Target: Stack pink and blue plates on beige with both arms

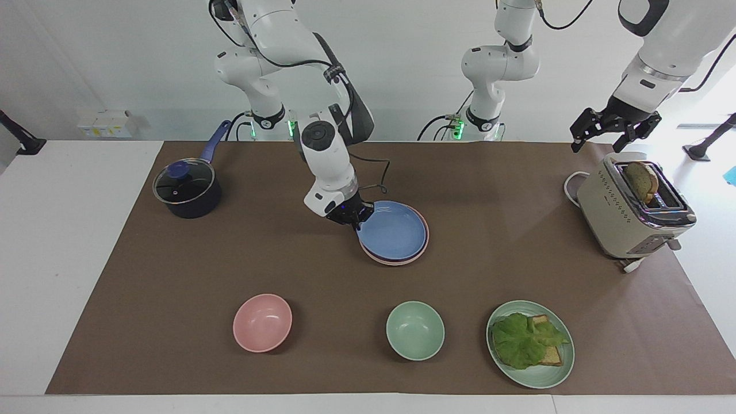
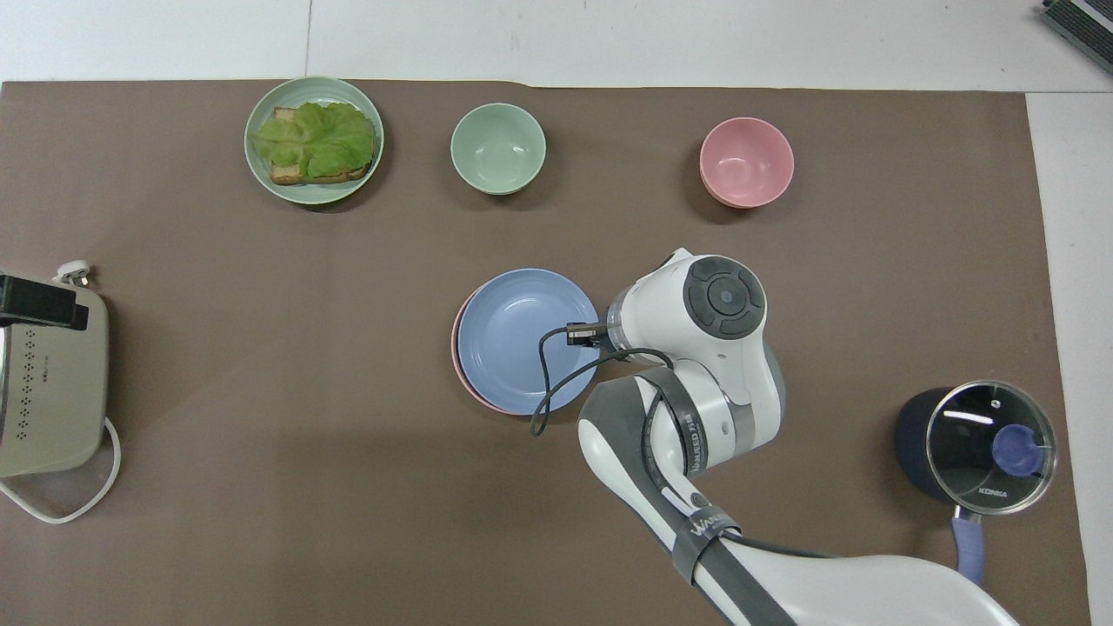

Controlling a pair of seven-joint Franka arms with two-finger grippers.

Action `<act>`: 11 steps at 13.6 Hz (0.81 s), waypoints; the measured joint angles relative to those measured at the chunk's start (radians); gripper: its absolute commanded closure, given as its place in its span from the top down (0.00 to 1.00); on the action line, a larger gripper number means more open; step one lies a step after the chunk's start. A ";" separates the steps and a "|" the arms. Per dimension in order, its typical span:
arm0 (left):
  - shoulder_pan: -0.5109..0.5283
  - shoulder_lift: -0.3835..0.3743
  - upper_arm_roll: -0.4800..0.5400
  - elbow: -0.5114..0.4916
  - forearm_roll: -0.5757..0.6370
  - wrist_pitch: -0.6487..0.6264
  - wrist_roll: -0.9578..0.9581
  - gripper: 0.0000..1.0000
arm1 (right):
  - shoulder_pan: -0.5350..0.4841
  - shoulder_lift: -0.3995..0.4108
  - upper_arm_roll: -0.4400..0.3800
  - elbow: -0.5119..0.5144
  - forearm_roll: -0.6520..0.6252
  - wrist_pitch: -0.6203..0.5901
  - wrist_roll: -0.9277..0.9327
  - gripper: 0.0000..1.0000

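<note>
Right gripper (image 1: 352,221): clamped tight on the rim of the blue plate (image 1: 393,230), at the edge toward the right arm's end of the table. Blue plate: resting on the pink plate (image 1: 424,244), nearly centred, only a thin pink crescent exposed along the edge. Beige plate: not discernible beneath the pink; stack in mid-mat. In the overhead view, right gripper concealed under its own wrist; blue plate (image 2: 522,339) and a sliver of pink plate (image 2: 458,369) visible beside it.

Left gripper (image 1: 614,131): raised over the toaster (image 1: 627,207), fingers spread wide, nothing held. Arm waiting. Slice of toast (image 1: 641,179) standing in the toaster slot.

Elsewhere on the brown mat (image 1: 172,276): lidded saucepan (image 1: 187,188) toward the right arm's end, near the robots. Farther from the robots than the stack, in a row: pink bowl (image 1: 262,322), green bowl (image 1: 415,330), green plate (image 1: 549,376) with bread and lettuce (image 1: 526,339), the last toward the left arm's end.
</note>
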 measured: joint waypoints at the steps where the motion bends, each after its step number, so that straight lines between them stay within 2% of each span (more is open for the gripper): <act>1: 0.000 0.000 0.000 0.000 0.000 0.000 0.000 1.00 | 0.000 0.004 0.000 0.000 0.000 0.002 0.000 0.00; 3: 0.000 0.000 0.000 0.000 0.000 0.000 0.000 1.00 | 0.000 0.010 0.000 0.000 0.000 0.009 0.000 0.00; 4: 0.000 0.000 0.000 0.000 0.000 0.000 0.000 1.00 | 0.001 0.013 0.000 0.000 0.000 0.011 0.000 0.27; 5: 0.000 0.000 0.000 0.000 0.000 0.000 0.000 1.00 | 0.004 0.016 0.001 0.001 0.000 0.015 0.000 0.71; 6: 0.000 0.000 0.000 0.000 0.000 0.000 0.000 1.00 | 0.009 0.020 0.001 0.000 0.000 0.016 0.000 1.00; 11: 0.000 0.000 0.000 0.000 0.000 0.000 0.000 1.00 | 0.017 0.023 -0.002 0.021 0.000 0.014 0.000 1.00</act>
